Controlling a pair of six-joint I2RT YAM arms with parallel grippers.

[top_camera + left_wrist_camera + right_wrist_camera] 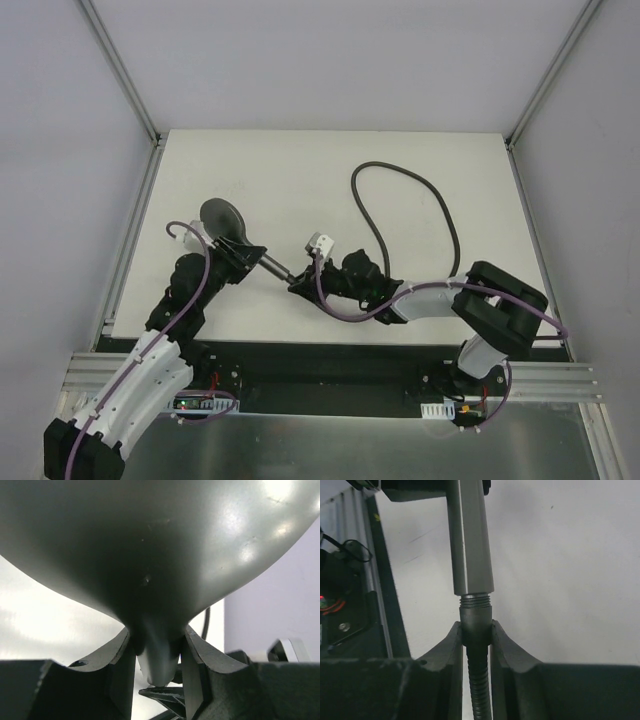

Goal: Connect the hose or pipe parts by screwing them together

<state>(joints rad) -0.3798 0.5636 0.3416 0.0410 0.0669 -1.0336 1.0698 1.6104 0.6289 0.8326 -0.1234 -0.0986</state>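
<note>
A white bench [330, 165] sits boxed in by plain pale grey walls [50, 180] on three sides. Aluminium posts [120, 68] rise at its far corners, and an aluminium rail [90, 375] runs along the near edge. The light is soft and even.

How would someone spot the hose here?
On the white table, right of centre, a thin hose loops toward the far edge and back into the right hand. Unlike the robot's purple cables, it is dark grey and ribbed.

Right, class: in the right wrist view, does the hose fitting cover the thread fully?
No: bare thread shows between the shower head handle and the hose fitting gripped in the right pincer.
</note>
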